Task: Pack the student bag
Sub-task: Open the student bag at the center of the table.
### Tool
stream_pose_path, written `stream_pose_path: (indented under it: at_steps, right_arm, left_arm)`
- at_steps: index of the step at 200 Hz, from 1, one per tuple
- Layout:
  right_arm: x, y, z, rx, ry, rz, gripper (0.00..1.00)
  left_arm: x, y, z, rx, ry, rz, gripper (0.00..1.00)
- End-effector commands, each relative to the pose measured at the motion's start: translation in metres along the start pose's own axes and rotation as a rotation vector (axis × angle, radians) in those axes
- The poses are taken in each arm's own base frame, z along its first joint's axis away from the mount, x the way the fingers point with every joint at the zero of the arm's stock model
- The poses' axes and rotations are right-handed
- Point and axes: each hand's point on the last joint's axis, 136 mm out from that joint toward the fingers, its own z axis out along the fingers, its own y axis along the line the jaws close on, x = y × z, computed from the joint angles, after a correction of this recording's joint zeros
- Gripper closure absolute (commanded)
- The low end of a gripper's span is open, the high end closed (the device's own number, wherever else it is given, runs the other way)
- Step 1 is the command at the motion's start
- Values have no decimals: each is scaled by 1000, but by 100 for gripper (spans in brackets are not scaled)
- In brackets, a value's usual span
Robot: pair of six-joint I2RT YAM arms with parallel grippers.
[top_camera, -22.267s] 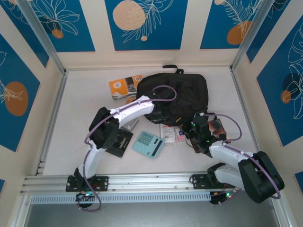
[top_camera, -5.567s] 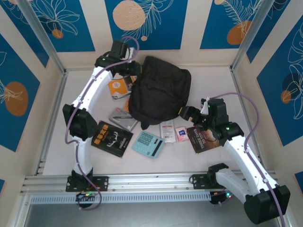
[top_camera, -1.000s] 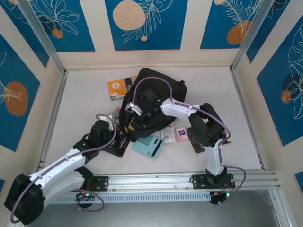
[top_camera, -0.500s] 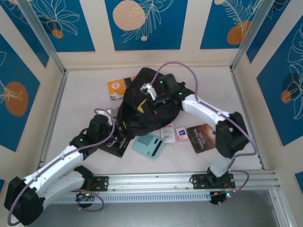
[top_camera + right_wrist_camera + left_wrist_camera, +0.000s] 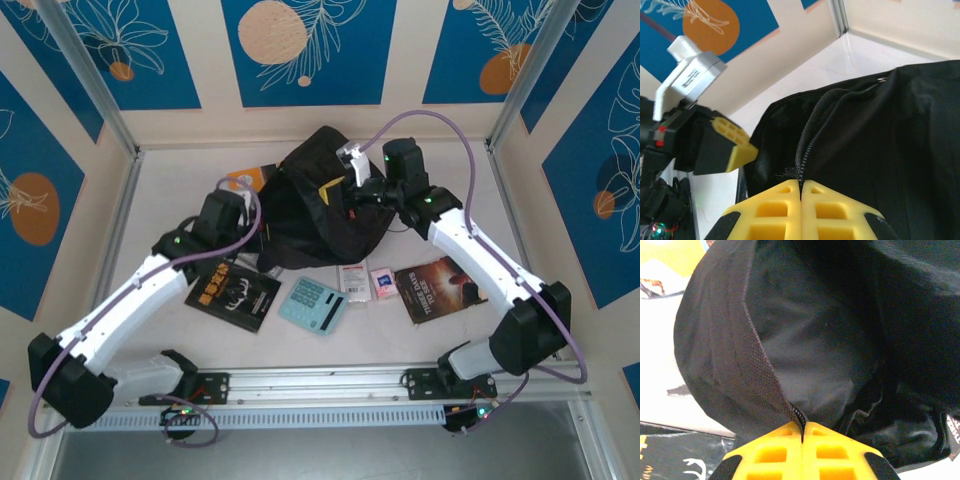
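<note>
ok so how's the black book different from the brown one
The black book has a black cover with orange lettering and lies left of the calculator; the brown book has a reddish-brown picture cover and lies right of it. Both lie flat on the table, outside the student bag.

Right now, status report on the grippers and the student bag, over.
Left gripper shut on student bag fabric edge. Right gripper shut on its zipper. Calculator and black book lie loose near bag, unpacked.

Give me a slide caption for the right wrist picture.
Right arm's yellow jaws pinched shut on the zipper seam of the black student bag.
</note>
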Motion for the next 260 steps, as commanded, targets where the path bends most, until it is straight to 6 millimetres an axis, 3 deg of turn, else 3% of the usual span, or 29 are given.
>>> stream_pose_path:
  at_steps: [1,17,42,66,92,112,168,174,188,213,228,260]
  right_arm:
    - [-19,9,-11,-2,-36,76,100]
    - [-19,10,-7,-20,14,156,100]
    - [-18,12,-2,-52,43,207,100]
    - [-19,12,-2,-74,36,229,100]
    - [-19,10,-1,-117,48,291,100]
    - [-15,7,1,-137,67,336,100]
    - [0,6,6,-137,128,350,100]
    - [2,6,6,-134,134,347,94]
    - [6,5,5,-112,143,333,69]
    - [18,6,-2,-84,168,324,42]
    - [25,10,-8,-70,181,304,34]
    - [47,4,-19,15,223,300,31]
  left_arm:
    - [-24,10,-8,-94,9,77,87]
    - [-33,-4,-11,-56,38,78,64]
    - [-41,-9,-25,-48,33,41,51]
    - [-36,-19,-30,21,39,5,58]
    - [-7,-47,1,191,140,-117,79]
    - [9,-71,22,252,191,-127,91]
    - [13,-104,61,303,218,-168,86]
    - [13,-104,65,300,222,-177,86]
    - [9,-109,67,314,213,-186,86]
    - [0,-110,64,309,185,-169,86]
    - [-2,-108,62,301,178,-159,86]
    - [-4,-106,63,301,174,-163,87]
